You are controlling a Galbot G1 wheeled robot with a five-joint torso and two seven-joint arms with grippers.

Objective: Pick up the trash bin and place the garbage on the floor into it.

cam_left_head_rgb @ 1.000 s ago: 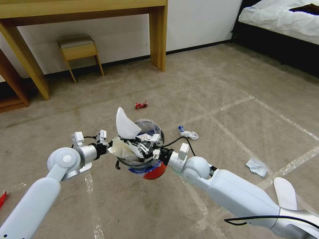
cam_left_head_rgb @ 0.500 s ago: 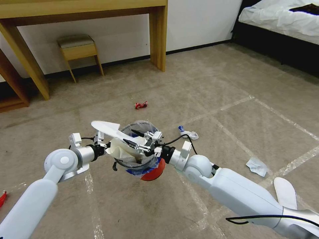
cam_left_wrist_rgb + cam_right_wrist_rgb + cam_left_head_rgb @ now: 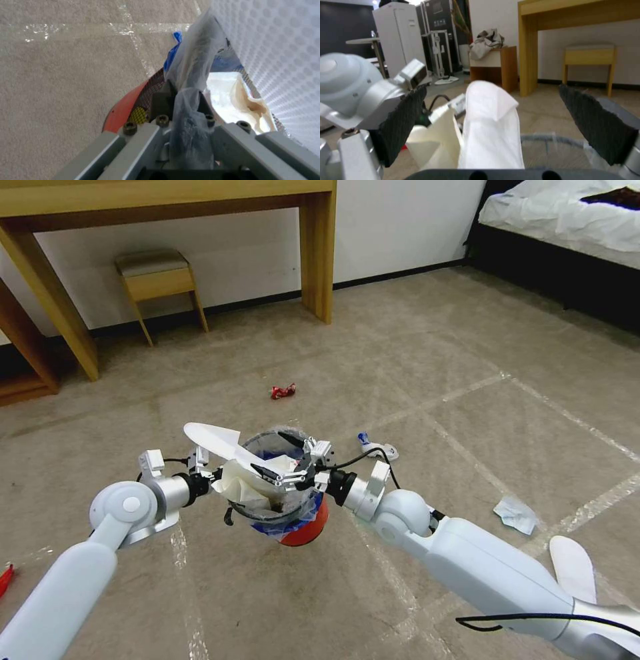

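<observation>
Head view: since a second ago, white slipper sole (image 3: 213,439) tipped from upright to lying flat across trash bin (image 3: 288,511) rim; right gripper (image 3: 285,460) drawn back, fingers spread wide and empty just beside sole. Left gripper (image 3: 212,475) clamped on bin rim and bag, bin held above floor.

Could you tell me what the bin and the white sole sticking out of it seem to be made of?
The small red-based trash bin looks like matte plastic with dark mesh walls, lined with a thin, glossy clear-and-blue plastic bag. The flat white slipper sole appears to be soft foam, dimpled on one face.
</observation>
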